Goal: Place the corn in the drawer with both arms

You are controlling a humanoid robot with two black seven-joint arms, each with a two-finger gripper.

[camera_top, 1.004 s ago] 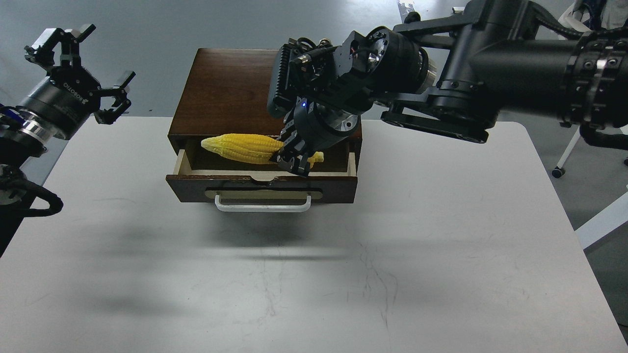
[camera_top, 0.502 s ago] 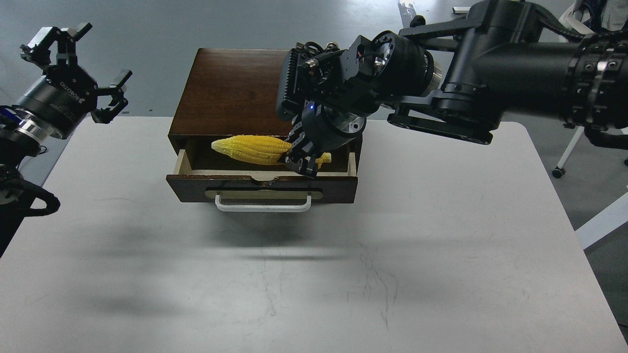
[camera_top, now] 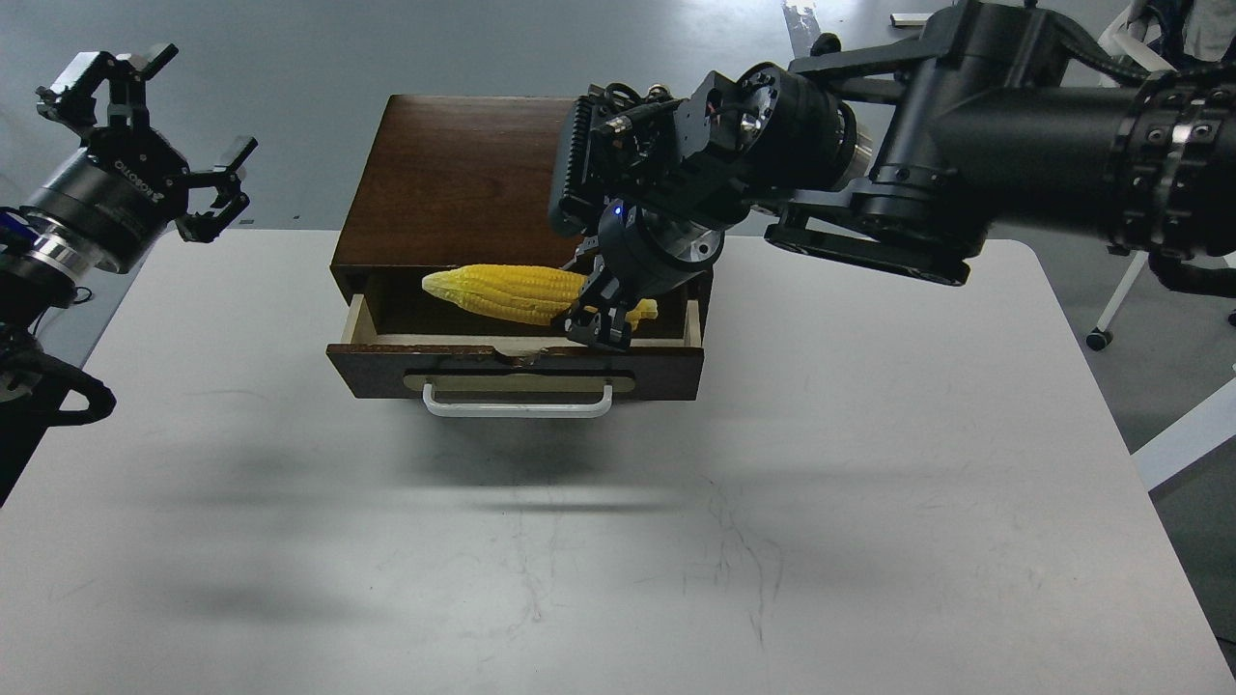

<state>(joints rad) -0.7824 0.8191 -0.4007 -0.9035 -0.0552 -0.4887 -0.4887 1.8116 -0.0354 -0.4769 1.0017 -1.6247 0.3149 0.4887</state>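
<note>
The dark brown drawer (camera_top: 386, 362) with a white bar handle is pulled open from its wooden box (camera_top: 454, 179) at the table's back. My right gripper (camera_top: 601, 314) is shut on the thick end of the yellow corn (camera_top: 507, 291) and holds it lying sideways over the open drawer, pointed tip to the left. The corn's stub end shows to the right of the fingers. My left gripper (camera_top: 145, 121) is open and empty, raised beyond the table's far left corner, well apart from the drawer.
The white table (camera_top: 618, 541) spreads in front of the drawer. My right arm (camera_top: 966, 125) crosses above the box's right side. A white chair leg (camera_top: 1120, 299) and a white edge stand off the table at the right.
My right gripper has carried the corn a little to the right over the open drawer. The left gripper has barely moved.
</note>
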